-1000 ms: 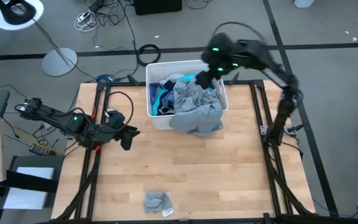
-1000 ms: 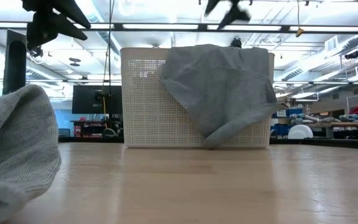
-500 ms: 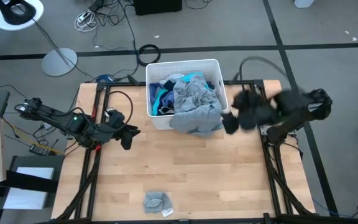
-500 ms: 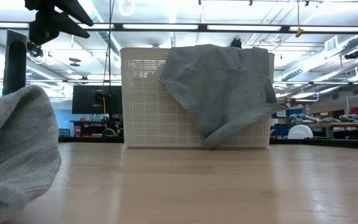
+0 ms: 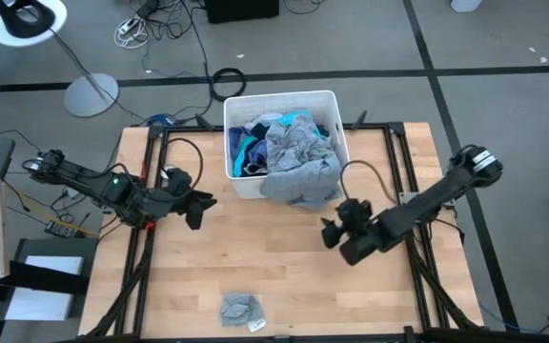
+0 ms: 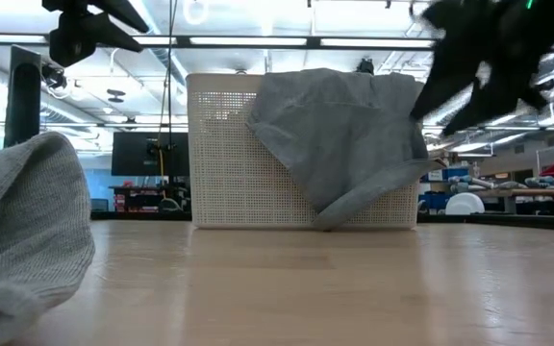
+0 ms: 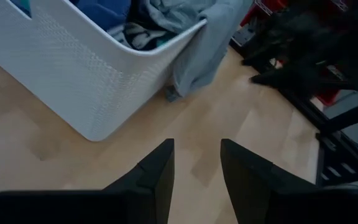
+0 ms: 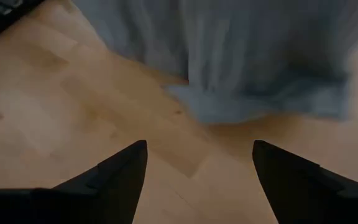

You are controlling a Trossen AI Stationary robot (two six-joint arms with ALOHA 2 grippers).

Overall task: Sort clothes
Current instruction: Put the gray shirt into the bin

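A white bin (image 5: pixel 239 181) stands at the table's far middle, filled with clothes. A grey t-shirt (image 5: pixel 301 170) lies on top and hangs over the bin's near rim, its lower end touching the table (image 8: pixel 253 102). A turquoise top (image 5: pixel 299 121) and blue pieces (image 5: pixel 246 152) show inside. A small grey garment (image 5: pixel 241 308) lies near the table's front edge. My right gripper (image 5: pixel 332 232) is open and empty over the table, in front of the bin's right corner. My left gripper (image 5: pixel 205 203) is open and empty left of the bin.
The bin's perforated wall (image 6: pixel 229 154) faces the near side, with the t-shirt (image 6: pixel 344 135) draped over it. The small grey garment fills the low view's left foreground (image 6: pixel 22 240). Bare wood (image 5: pixel 274 257) lies between the bin and that garment.
My right arm has swung from above the bin's far right corner out toward the table's right edge, then down and toward the near edge, ending low in front of the bin's right corner. The grey t-shirt has stayed draped on the rim.
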